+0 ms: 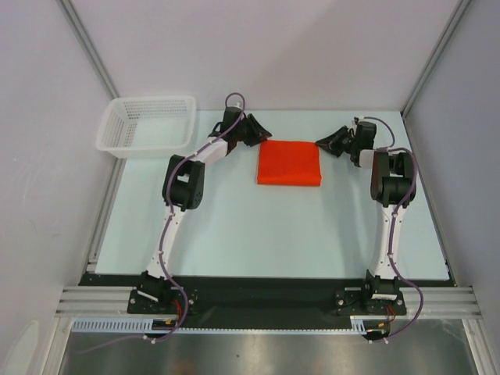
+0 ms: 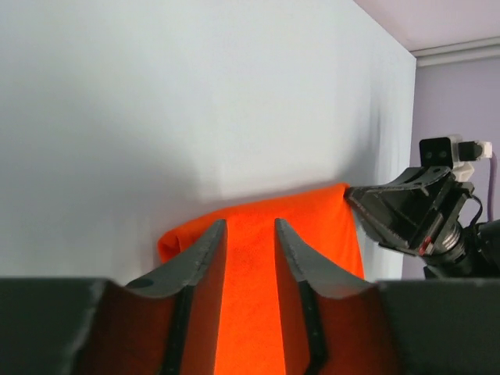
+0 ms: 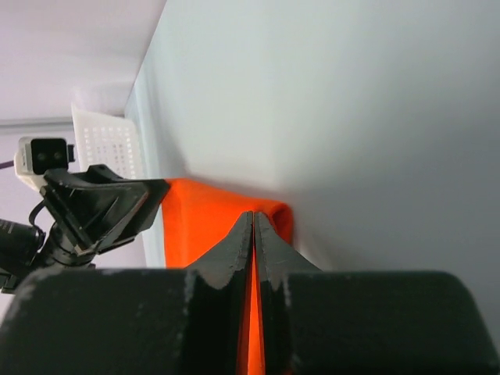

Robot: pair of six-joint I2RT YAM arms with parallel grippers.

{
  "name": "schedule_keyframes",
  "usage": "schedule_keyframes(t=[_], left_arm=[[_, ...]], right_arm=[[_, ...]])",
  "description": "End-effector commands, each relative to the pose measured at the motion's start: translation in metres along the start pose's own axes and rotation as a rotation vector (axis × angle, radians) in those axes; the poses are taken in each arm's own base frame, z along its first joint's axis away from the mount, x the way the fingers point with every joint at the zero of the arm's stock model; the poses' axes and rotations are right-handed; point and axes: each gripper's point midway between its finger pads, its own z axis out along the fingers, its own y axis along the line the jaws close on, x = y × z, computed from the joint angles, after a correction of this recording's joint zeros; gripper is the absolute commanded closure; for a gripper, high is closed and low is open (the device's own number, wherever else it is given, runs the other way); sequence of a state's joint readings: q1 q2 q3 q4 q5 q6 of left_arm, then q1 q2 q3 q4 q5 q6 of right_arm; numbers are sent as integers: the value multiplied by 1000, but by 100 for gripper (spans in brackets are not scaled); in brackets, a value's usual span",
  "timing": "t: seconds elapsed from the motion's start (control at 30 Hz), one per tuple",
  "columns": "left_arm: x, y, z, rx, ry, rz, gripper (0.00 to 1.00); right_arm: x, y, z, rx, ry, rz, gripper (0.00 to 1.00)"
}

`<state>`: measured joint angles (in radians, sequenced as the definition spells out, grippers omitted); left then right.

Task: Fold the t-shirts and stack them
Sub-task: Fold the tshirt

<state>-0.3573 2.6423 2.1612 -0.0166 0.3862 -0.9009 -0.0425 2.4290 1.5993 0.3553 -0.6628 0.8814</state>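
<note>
Left end effector (image 1: 264, 136) sits at the upper-left corner of the folded t-shirt (image 1: 289, 162) in the overhead view. The right end effector (image 1: 320, 144) touches the upper-right corner. The t-shirt lies as a tidy rectangle in the upper middle of the counter (image 1: 266, 234). Folding looks finished to me, so I judge the job now is letting go cleanly. That means lifting straight off, with no sideways drag that would pull a corner open. Room is tight toward the top of the frame, near the back wall (image 1: 273, 55). The basket (image 1: 145, 148) stands at upper left beside my left arm. The lower half of the counter is open for retreat.

From my left wrist, my fingers (image 2: 209, 242) stand apart with nothing between them, and the orange cloth lies just beyond.

From my right wrist, the fingers (image 3: 241, 234) are pressed together over the t-shirt's far edge. I cannot tell whether cloth is caught between them.
</note>
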Motion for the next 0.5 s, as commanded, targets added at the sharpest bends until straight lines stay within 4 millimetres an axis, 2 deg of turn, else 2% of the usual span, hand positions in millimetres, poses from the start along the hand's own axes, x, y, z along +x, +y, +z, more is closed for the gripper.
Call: schedule_keyframes(t=[0.0, 0.03, 0.07, 0.1, 0.13, 0.17, 0.2, 0.23, 0.27, 0.3, 0.33, 0.37, 0.4, 0.43, 0.47], left_arm=[[-31, -54, -33, 69, -35, 98, 60], [-26, -51, -38, 53, -20, 98, 59], [-31, -69, -54, 71, -27, 114, 59], [-29, -73, -61, 74, -22, 123, 59], [-19, -64, -65, 48, 2, 126, 59], [-21, -78, -80, 57, 0, 140, 59], [-16, -80, -85, 56, 10, 147, 59], [-1, -71, -90, 36, 45, 132, 60], [2, -90, -101, 72, 36, 150, 60], [10, -95, -105, 90, 48, 143, 60], [27, -88, -105, 90, 87, 130, 60], [35, -92, -106, 103, 100, 128, 60], [49, -101, -107, 125, 128, 113, 60], [65, -94, -106, 120, 162, 91, 60], [75, -105, -104, 169, 165, 104, 60]], right_arm=[[-28, 31, -17, -25, -33, -74, 93], [-35, 50, -28, -32, -47, -98, 92], [-34, 51, -35, -4, -39, -95, 92], [-32, 53, -42, 5, -36, -97, 92], [-37, 77, -55, -10, -55, -127, 92], [-27, 80, -60, 13, -29, -116, 92], [-20, 89, -65, 2, -13, -126, 92], [-10, 99, -74, -12, 0, -134, 92], [3, 106, -77, -16, 24, -136, 92], [11, 111, -80, -19, 33, -143, 92], [28, 102, -82, -4, 57, -122, 92], [30, 115, -87, -33, 42, -144, 92], [50, 122, -83, -59, 81, -144, 92], [65, 115, -82, -60, 114, -109, 92], [72, 117, -78, -84, 128, -115, 92]])
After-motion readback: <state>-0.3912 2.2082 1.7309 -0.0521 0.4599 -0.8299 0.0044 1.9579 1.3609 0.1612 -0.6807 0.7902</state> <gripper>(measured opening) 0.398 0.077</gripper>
